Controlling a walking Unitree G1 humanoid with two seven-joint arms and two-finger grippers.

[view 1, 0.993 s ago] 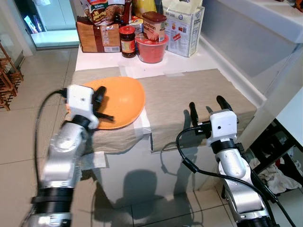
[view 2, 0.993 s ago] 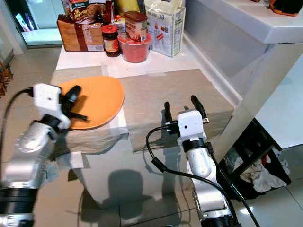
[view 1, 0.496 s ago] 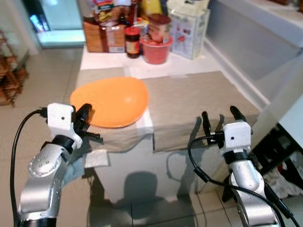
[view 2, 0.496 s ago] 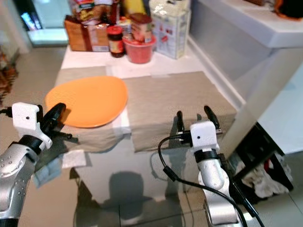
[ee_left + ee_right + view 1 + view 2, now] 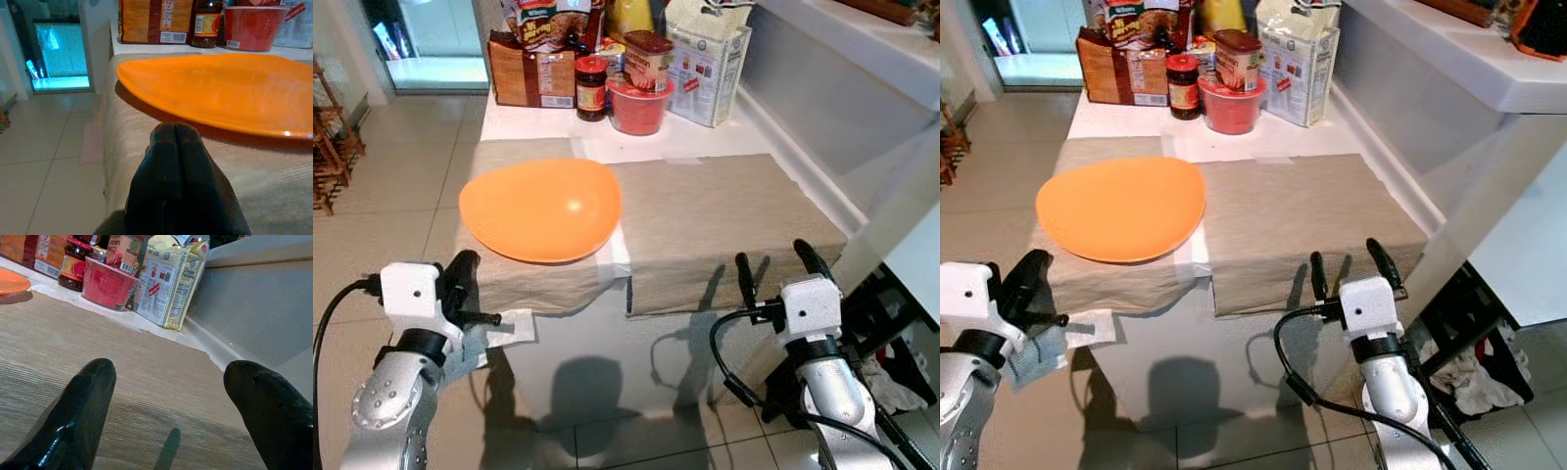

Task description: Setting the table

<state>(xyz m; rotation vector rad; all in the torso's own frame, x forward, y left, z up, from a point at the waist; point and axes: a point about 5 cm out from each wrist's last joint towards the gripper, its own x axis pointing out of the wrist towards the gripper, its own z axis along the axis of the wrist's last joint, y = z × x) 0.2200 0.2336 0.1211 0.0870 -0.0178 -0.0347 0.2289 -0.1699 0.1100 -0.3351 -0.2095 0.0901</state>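
An orange plate (image 5: 540, 208) lies flat on the left beige placemat (image 5: 548, 279) of a small white table. My left gripper (image 5: 465, 286) hangs just off the table's near left corner, below and short of the plate, its fingers (image 5: 176, 147) shut with nothing between them. In the left wrist view the plate (image 5: 230, 88) spreads just ahead of them. A second beige placemat (image 5: 724, 215) lies bare to the right. My right gripper (image 5: 773, 266) stands open at that placemat's near edge, holding nothing, its fingers (image 5: 83, 401) wide apart over the cloth.
Groceries crowd the table's far end: a brown box (image 5: 533, 73), a dark jar (image 5: 591, 88), a red bowl (image 5: 636, 106), a white bag (image 5: 705, 64). A white counter (image 5: 842, 88) runs along the right. A wooden rack (image 5: 328, 147) stands on the tiled floor at left.
My left gripper has drawn back from the plate's near edge and off the table. The plate still rests on the placemat. The right gripper has pulled back slightly; the view shifted.
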